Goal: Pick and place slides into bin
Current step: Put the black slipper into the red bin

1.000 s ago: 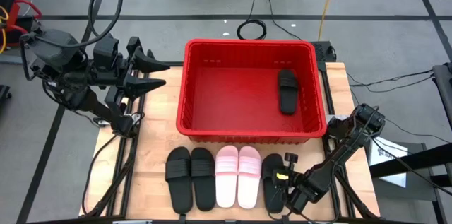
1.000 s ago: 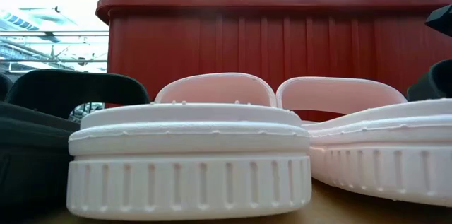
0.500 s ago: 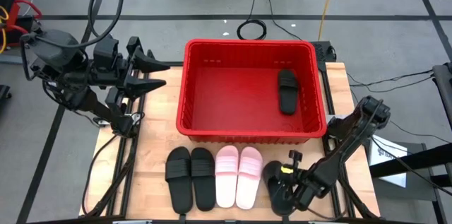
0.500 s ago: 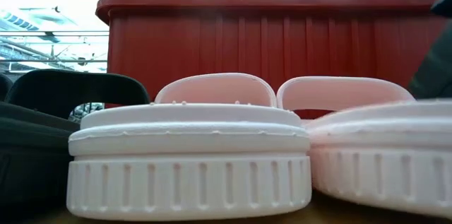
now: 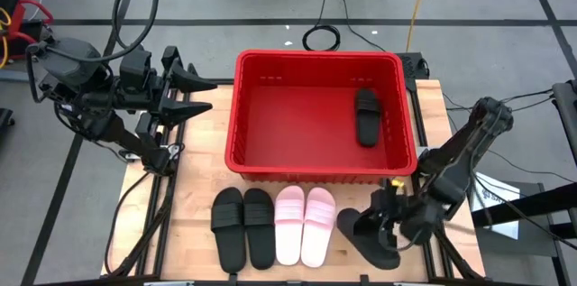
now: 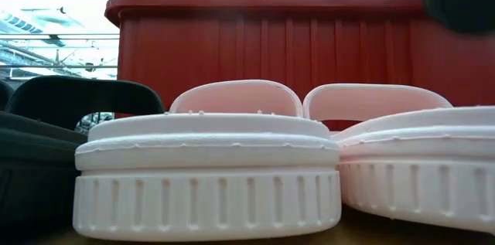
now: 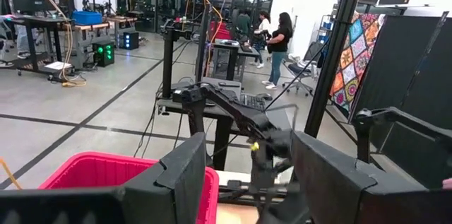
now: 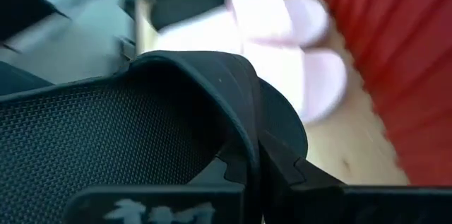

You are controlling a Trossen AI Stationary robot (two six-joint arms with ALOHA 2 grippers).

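Observation:
The red bin (image 5: 270, 106) stands at the table's far middle with one black slide (image 5: 365, 116) lying flat inside it. Two black slides (image 5: 243, 227) and two pink slides (image 5: 305, 225) rest on their soles in a row near the front edge. My right gripper (image 5: 386, 221) is shut on another black slide (image 5: 368, 237), raised at the front right beside the pink pair. That slide also fills the right wrist view (image 8: 113, 132). My left gripper (image 5: 191, 92) waits open, high over the table's left side. My right gripper pinches the black slide's wide strap (image 8: 236, 111) between its two fingers, at the strap's edge. The fingers (image 8: 282, 164) come slanting down from the table's right side. The slide hangs tilted and clear of the table, its textured footbed (image 8: 106, 139) facing the wrist camera.
The bin's near wall (image 6: 271, 44) rises right behind the row of slides. Bare wood (image 5: 194, 178) lies between the left arm and the bin. People stand in the room beyond the table (image 7: 281, 44).
My right gripper has risen and drawn toward the table's right edge, tipping more level, with the black slide in its hold. The slide has come up off the table beside the pink pair and now hangs tilted. In the low view it has gone from table level.

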